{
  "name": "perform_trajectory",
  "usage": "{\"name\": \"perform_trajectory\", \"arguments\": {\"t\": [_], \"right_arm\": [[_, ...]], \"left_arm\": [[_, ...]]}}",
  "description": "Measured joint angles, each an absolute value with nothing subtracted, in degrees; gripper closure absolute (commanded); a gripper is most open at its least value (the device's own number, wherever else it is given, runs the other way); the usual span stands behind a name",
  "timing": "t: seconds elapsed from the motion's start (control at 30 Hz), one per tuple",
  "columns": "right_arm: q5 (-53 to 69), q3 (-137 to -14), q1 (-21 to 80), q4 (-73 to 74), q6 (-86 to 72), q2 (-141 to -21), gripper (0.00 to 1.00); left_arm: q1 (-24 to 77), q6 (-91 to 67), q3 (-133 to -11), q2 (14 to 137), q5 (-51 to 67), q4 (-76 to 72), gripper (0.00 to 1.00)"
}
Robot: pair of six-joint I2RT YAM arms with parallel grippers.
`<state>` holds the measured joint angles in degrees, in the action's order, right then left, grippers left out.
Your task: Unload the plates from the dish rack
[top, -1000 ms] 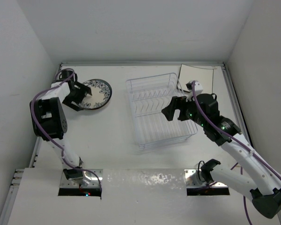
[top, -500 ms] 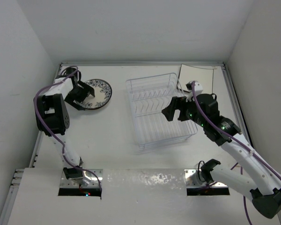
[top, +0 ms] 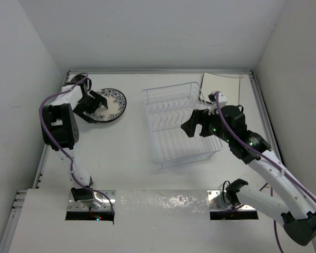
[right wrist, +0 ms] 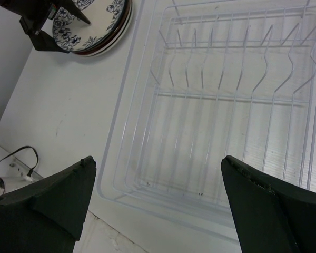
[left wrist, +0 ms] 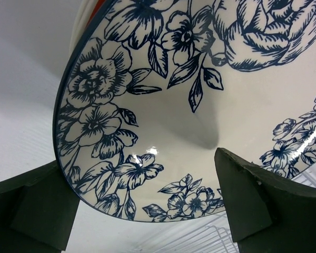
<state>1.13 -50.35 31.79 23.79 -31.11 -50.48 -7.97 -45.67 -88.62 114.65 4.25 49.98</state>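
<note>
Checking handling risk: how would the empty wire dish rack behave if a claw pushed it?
The dish rack is thin wire and empty, so probably light. Wide and low, it would likely slide on the smooth table rather than tip. Its wires might flex slightly.

A white worktop (top: 121, 158) lay inside a booth of plain white walls (top: 147, 31), which met it at the far edge and along both sides. A pale rail (top: 41, 168) ran down its left edge. At the near edge sat a white board (top: 163, 216) with two cut-outs, each showing a shiny metal mount (top: 106, 198). In the right wrist view, a thin black cable (right wrist: 21, 149) curled near the worktop's corner.
</note>
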Motion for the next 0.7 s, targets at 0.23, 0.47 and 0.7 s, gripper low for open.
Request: {"name": "perform_trajectory", "arguments": {"t": [0.23, 0.47, 0.7], "right_arm": [[1.65, -50.35, 31.79, 24.16, -31.11, -50.48, 0.01], [1.78, -50.33, 31.79, 24.18, -31.11, -50.48, 0.01], [1.96, -50.33, 31.79, 24.27, -31.11, -50.46, 0.01]], "left_arm": [[-7.97, -45.45, -88.62, 114.17, 5.69, 50.02, 0.00], [-7.86, -45.65, -86.96, 111.22, 7.53, 48.40, 0.00], [-7.64, -47.22, -85.43, 108.55, 6.63, 48.14, 0.00]]}}
